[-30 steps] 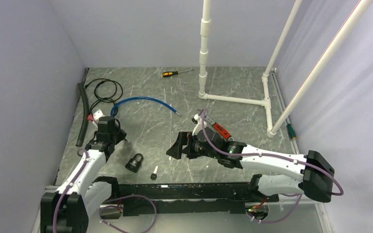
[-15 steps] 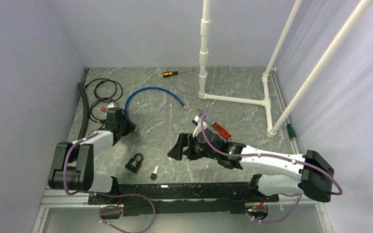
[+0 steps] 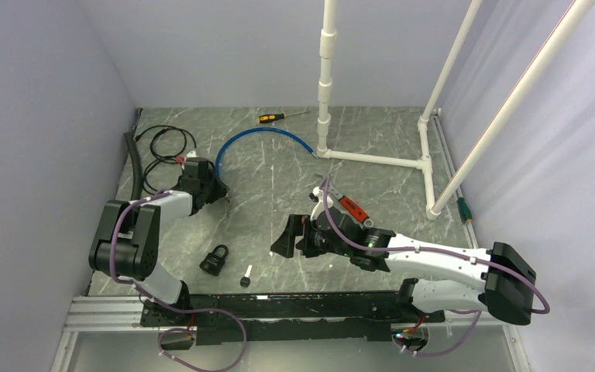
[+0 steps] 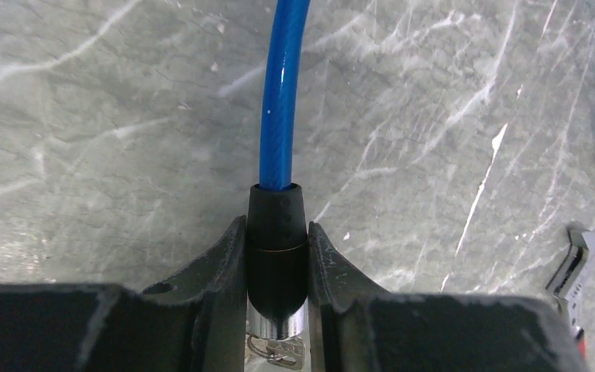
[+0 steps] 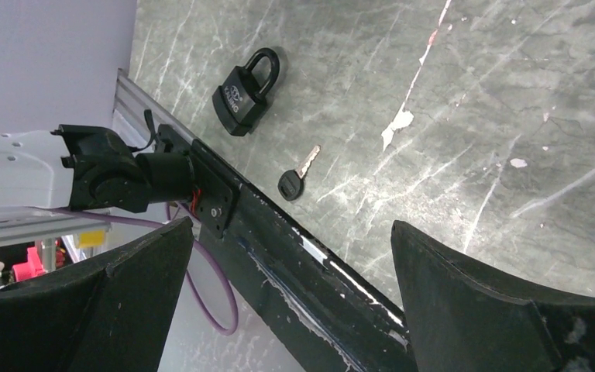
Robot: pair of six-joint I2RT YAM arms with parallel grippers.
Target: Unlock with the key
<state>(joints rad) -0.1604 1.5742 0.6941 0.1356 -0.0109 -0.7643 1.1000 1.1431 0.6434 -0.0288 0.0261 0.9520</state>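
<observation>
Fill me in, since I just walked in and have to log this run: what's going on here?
The left gripper is shut on the black end of the blue cable, over at the left of the table. The right gripper is open and holds nothing. The black padlock, its shackle closed, and the key lie apart on the table near the front rail, neither touched.

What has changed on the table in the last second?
The left gripper, shut on the black end of the blue cable, swung away from its base, dragging the loop toward the white pipe frame. The right gripper, padlock and key stayed put.
</observation>
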